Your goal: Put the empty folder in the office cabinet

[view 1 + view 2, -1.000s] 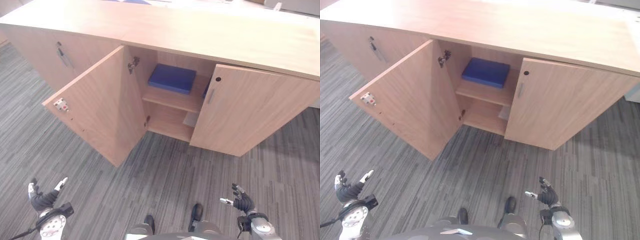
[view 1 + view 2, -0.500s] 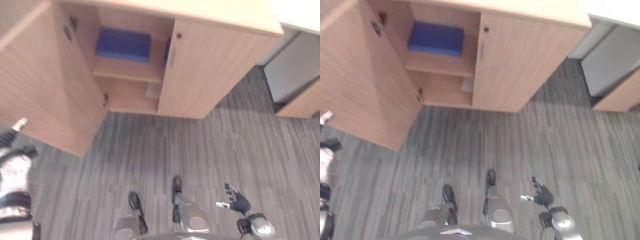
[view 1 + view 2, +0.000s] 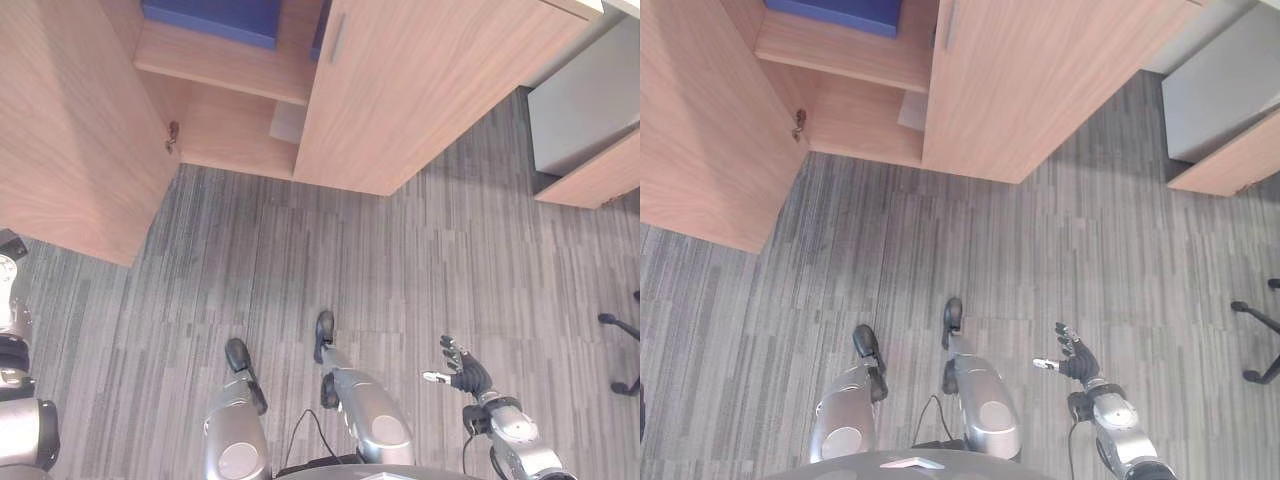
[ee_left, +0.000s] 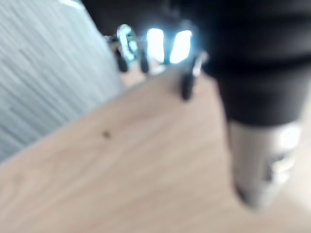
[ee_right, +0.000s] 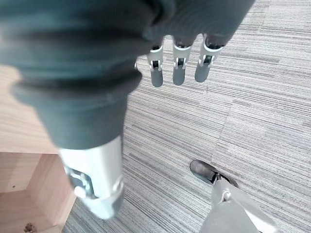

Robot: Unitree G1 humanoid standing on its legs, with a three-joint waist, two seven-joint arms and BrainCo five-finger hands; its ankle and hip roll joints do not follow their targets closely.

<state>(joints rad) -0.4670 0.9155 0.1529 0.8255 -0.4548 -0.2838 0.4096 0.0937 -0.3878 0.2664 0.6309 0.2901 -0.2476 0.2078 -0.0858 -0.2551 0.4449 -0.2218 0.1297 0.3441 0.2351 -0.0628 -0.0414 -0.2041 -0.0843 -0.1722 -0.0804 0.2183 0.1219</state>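
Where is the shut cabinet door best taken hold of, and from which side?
By its slim upright handle, set near the door edge beside the open compartment. Come from the front and hook behind the bar; the rest of the panel is flat.

No readable text, labels, numbers or signs anywhere. Cabinet door (image 3: 420, 80) at 12 o'clock is plain wood with a bare handle; blue folder (image 3: 212, 17) at 11 o'clock shows a blank cover; carpet (image 3: 400, 280) carries no marks.
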